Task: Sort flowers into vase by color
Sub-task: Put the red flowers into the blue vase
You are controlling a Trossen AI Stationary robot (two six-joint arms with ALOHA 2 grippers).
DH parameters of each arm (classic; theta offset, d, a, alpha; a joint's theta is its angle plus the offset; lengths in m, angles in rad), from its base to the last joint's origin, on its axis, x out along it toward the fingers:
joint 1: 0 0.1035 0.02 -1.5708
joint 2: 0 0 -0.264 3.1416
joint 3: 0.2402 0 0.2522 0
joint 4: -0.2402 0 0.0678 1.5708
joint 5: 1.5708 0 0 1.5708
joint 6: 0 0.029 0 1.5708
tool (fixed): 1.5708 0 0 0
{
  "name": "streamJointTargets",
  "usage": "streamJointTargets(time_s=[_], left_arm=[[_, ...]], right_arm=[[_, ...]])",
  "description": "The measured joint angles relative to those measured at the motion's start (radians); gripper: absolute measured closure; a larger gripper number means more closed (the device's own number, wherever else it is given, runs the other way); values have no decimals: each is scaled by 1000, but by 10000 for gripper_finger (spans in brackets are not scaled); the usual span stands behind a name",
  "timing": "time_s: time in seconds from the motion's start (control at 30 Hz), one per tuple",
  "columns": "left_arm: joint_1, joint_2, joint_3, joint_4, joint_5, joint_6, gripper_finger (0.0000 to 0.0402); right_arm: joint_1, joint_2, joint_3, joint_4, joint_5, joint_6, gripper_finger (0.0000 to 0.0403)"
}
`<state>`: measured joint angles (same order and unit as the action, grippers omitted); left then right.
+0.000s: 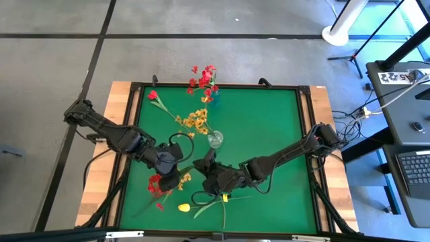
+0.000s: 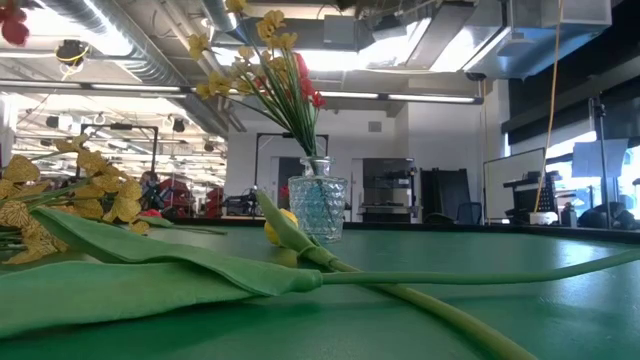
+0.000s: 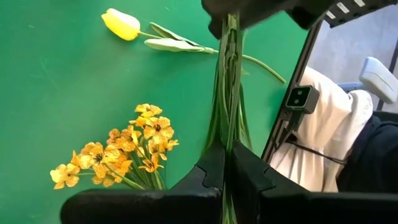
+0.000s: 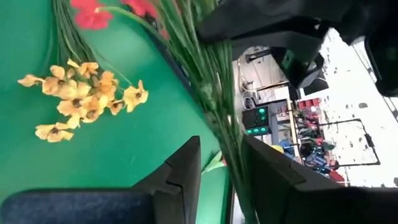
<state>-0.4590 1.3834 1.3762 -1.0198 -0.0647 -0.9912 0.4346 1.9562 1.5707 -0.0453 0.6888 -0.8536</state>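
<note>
Both grippers meet near the table's near middle on one red spray (image 1: pixel 158 185) with a bundle of thin green stems (image 3: pixel 227 93). My left gripper (image 1: pixel 169 165) is shut on the stems toward the blossoms. My right gripper (image 1: pixel 207 171) is part open around them farther along. A loose yellow-orange spray (image 3: pixel 124 155) lies on the mat beside the red one. A yellow tulip (image 1: pixel 185 208) lies flat near the near edge. A clear glass vase (image 1: pixel 215 140) holds a yellow spray (image 1: pixel 197 119). A blue vase (image 1: pixel 212 99) at the far edge holds red flowers (image 1: pixel 201 79). A single red bloom (image 1: pixel 153 95) lies far left. My left gripper pinches the red spray's stem bundle (image 3: pixel 227 140) between its two fingers, which lie across the stems. The bundle runs straight on to the other gripper. My right gripper has the same stem bundle (image 4: pixel 225 146) between its fingers (image 4: pixel 186 168), which also lie across it; the stems lie against one finger.
The green mat (image 1: pixel 269 128) has open room on its right half. A black frame (image 1: pixel 306 87) rims the mat, with wooden table edges outside it. The two arms cross the near half of the mat from either side.
</note>
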Motion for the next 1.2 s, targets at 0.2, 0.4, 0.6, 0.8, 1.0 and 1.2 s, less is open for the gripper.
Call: streamJointTargets(time_s=[0.2, 0.4, 0.6, 0.8, 1.0, 1.2], left_arm=[[16, 0, 0, 1, 0, 0, 395], [16, 0, 0, 4, -2, 0, 395], [16, 0, 0, 3, -2, 0, 395], [17, 0, 0, 5, -5, 0, 395], [17, 0, 0, 7, -8, 0, 395], [17, 0, 0, 7, -28, 7, 395]], right_arm=[[10, 12, 0, 36, 21, -37, 285], [11, 14, 0, 52, 59, -47, 286], [11, 14, 0, 52, 62, -62, 333], [11, 14, 0, 42, 99, -72, 393], [11, 14, 0, 43, 112, -71, 378], [11, 14, 0, 41, 158, -71, 396]])
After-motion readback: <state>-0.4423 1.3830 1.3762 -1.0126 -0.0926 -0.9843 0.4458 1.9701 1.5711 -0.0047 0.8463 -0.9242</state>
